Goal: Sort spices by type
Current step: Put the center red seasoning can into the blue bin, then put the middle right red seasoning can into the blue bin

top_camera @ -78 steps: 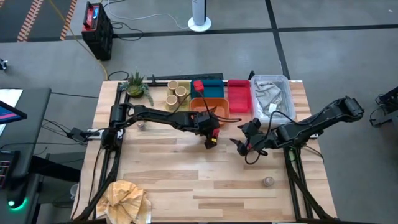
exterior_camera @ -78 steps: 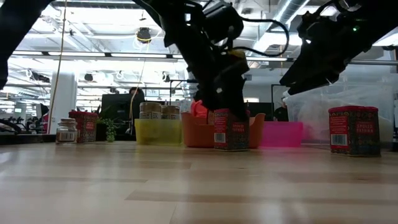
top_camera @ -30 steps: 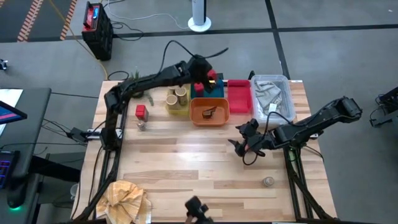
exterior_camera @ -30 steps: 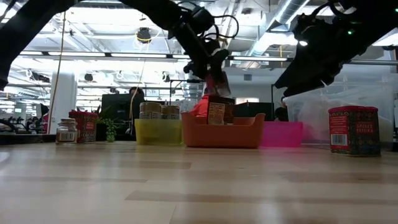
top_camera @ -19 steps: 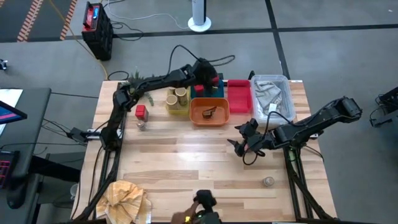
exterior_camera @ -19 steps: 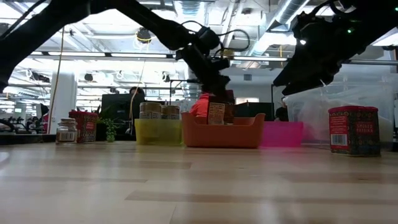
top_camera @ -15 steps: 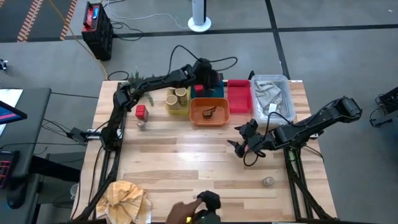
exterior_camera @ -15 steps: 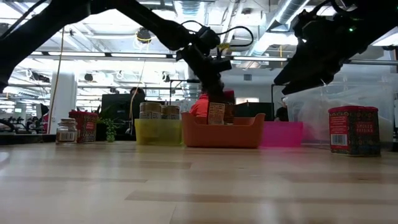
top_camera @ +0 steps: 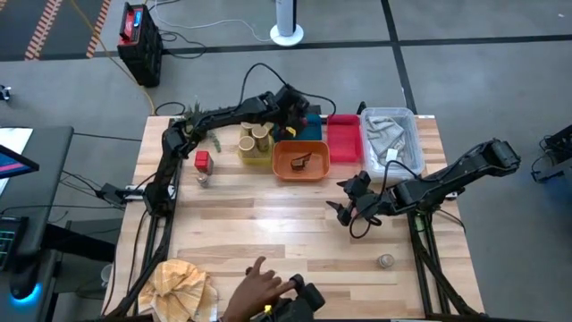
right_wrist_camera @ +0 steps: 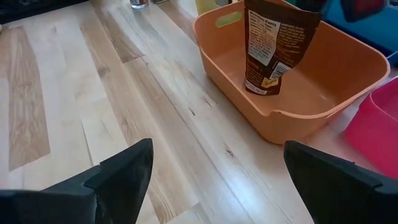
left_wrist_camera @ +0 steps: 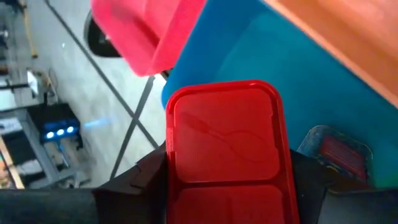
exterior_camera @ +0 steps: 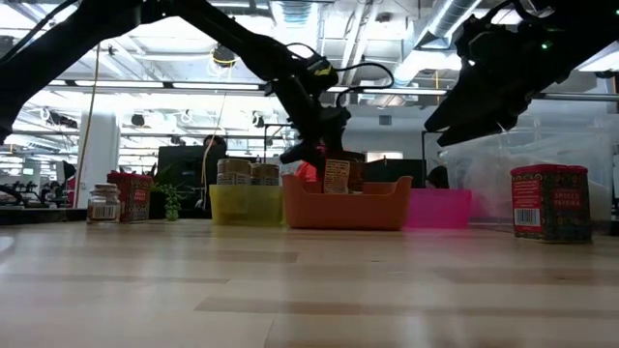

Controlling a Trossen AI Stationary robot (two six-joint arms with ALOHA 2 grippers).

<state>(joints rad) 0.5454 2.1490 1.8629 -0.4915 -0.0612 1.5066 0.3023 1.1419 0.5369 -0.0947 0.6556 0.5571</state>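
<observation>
Left hand [top_camera: 293, 109] over blue tray [top_camera: 312, 131] at back of surface [top_camera: 268, 224], clamped on red tin [left_wrist_camera: 225, 149]; tin sits between both fingers in wrist view. Second red tin [left_wrist_camera: 339, 154] already in blue tray, just beside the held one. Can't tell whether held tin is touching tray floor.

Step in hand, as judged: placing tin in blue tray.
- Lower straight down until seated flat, no tilt, beside the tin already there.
- Avoid knocking that tin or the tray wall; orange tray [top_camera: 301, 162] close by.
- Release only once seated, open just enough to clear, lift vertically.

Right hand [top_camera: 342, 207] hovering mid-surface, spread wide and empty per wrist view, facing orange tray. Parked; fine to leave clear of left arm's path.

Rest of spices:
- Brown pouch [right_wrist_camera: 274, 45] upright in orange tray.
- Tan jars [top_camera: 255, 137] in yellow tray [top_camera: 255, 154].
- Loose red tin [top_camera: 202, 161] and shaker [top_camera: 203, 179] near left edge.
- Another shaker [top_camera: 385, 261] front right.
- Low view shows red tin [exterior_camera: 549, 202] standing on surface at right.

Person's hand [top_camera: 255, 288] in at front edge. Keep arm moves away from it.

Judged roughly halfway; several items not yet sorted.
</observation>
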